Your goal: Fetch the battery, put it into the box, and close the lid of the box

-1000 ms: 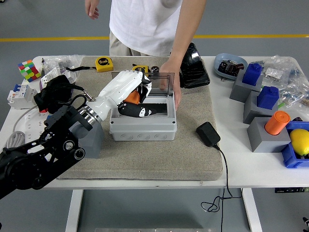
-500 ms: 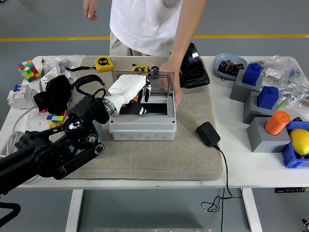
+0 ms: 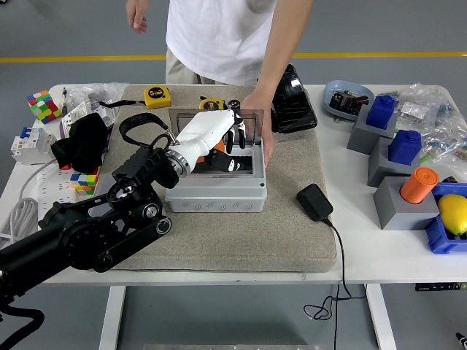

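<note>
left hand [image 3: 219, 138] over open box [image 3: 216, 193], fingers closed around battery, battery partly hidden, person's hand [image 3: 260, 124] holding lid [image 3: 244, 125]

Bright, even overhead light, soft shadows, sharp focus, slight bending at the edges

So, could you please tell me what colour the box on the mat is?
The box is light grey, seen in the head view.

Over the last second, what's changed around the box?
The left hand has moved lower at the open box. The orange battery it held a second ago still partly shows; the hand's fingers are closed around it. The left arm swung in closer. The person's hand stays at the lid, the box is unmoved, and the charger hasn't shifted.
</note>
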Motion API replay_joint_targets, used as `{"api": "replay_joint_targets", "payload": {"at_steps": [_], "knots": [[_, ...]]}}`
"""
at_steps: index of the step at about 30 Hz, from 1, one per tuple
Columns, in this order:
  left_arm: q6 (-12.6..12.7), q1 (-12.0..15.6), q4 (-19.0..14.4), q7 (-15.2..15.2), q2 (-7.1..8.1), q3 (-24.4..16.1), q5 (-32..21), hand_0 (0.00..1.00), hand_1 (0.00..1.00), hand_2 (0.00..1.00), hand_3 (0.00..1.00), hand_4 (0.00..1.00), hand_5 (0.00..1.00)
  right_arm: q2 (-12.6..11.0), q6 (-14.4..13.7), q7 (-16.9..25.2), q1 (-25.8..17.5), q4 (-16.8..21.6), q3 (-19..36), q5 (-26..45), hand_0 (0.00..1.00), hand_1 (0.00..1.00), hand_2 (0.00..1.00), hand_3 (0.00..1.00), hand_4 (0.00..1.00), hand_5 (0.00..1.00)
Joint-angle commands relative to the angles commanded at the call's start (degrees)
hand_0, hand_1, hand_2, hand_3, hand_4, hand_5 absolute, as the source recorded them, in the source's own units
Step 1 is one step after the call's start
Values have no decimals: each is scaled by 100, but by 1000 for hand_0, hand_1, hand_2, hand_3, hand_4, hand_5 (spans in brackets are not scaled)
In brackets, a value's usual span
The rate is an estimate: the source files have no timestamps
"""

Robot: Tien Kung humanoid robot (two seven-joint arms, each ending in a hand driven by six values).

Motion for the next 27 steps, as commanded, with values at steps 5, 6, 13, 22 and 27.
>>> {"api": "replay_joint_targets", "payload": {"at_steps": [5,6,13,22,27], "knots": [[61,-74,206,-45,-155,69,46,2,2,247,371,998,2,8,3,-6,-3,-4,-25,11,632,665,663,548,967,453],[77,-96,260,-68,-182,95,52,2,2,267,370,998,2,8,-2,-4,-4,2,-27,12,630,665,663,548,966,453],[337,-119,314,-420,-220,153,-148,110,108,320,399,998,2,10,-1,-6,-12,10,-42,9,632,665,663,547,966,452],[520,-110,314,-1106,-214,158,-531,273,359,363,477,998,282,12,-4,9,-14,27,-38,-8,632,665,662,547,965,452],[442,-109,378,-1130,-215,196,-531,352,459,426,507,998,362,9,-20,22,-4,47,-33,-11,633,665,663,547,965,452]]}}
